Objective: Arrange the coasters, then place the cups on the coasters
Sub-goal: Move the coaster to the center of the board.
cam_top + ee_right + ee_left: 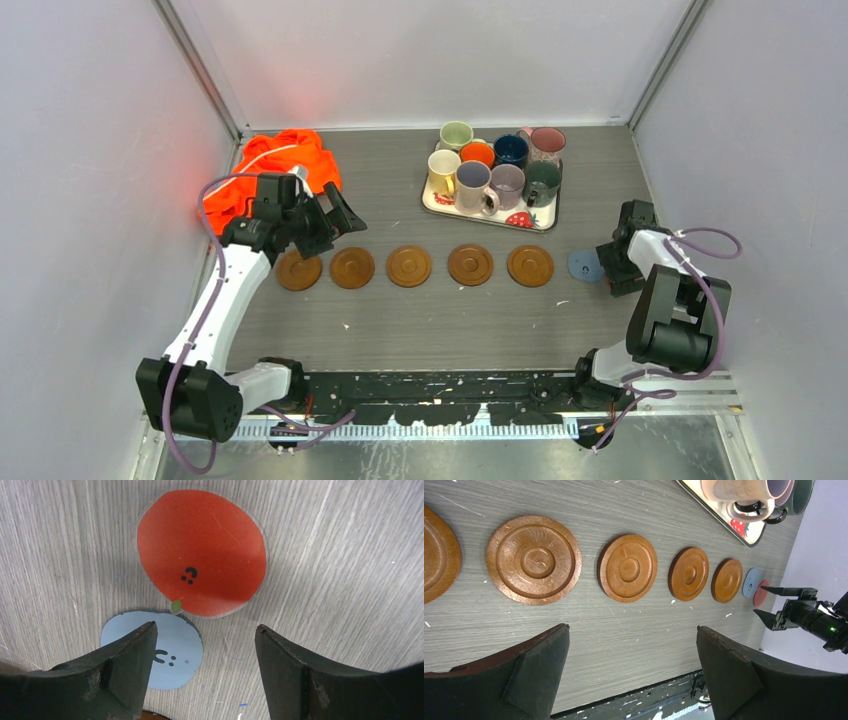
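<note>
On the near side of the strawberry-print tray [432, 203], well left of it: noted left gripper [345, 222] with fingers spread wide, released, gripping nothing.

Near and right of the tray: noted right gripper [610, 262] with fingers parted, released, gripping nothing. Found red coaster [200, 550] and light-blue coaster [584, 265] under it, meeting at their edges; cannot tell whether overlapping.

Just short of the tray's near rim: counted five wooden coasters [409, 266] in one row parallel to that rim, set apart from each other, all bare.

On the tray: counted eight mugs [473, 185], upright and packed together, among them cream mug [443, 170], navy mug [511, 150] and dark grey-green mug [542, 180].

Far left of the tray: orange cloth [290, 160], crumpled.
</note>
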Available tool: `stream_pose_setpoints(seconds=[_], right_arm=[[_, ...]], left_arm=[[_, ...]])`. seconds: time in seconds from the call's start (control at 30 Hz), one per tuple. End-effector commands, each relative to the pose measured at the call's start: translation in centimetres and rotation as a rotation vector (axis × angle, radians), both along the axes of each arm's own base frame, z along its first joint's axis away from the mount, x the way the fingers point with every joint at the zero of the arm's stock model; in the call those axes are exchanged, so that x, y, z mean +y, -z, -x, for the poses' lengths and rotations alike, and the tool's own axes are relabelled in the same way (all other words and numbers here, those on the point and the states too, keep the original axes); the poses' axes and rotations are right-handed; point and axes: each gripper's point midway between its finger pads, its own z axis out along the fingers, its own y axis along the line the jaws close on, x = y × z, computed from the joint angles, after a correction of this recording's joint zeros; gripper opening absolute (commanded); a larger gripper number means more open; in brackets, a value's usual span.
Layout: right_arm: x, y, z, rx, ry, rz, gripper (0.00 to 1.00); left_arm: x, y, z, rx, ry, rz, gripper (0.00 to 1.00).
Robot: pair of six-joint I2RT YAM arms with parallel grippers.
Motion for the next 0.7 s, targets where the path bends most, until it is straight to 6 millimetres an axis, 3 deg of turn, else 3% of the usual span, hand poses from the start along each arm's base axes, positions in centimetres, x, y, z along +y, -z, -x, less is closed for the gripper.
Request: stream_pose_setpoints(seconds=[0.0, 0.67], right_arm=[[0.3, 0.3, -1.2, -0.042, 0.003, -0.012, 0.76], [-1.0, 1.0, -1.9, -0.030, 0.019, 0.036, 0.77]], left_arm=[[0.8, -2.7, -0.2, -0.095, -0.012, -0.040, 1.00], [1.2, -3.8, -0.5, -0.116, -0.024, -0.063, 1.00]])
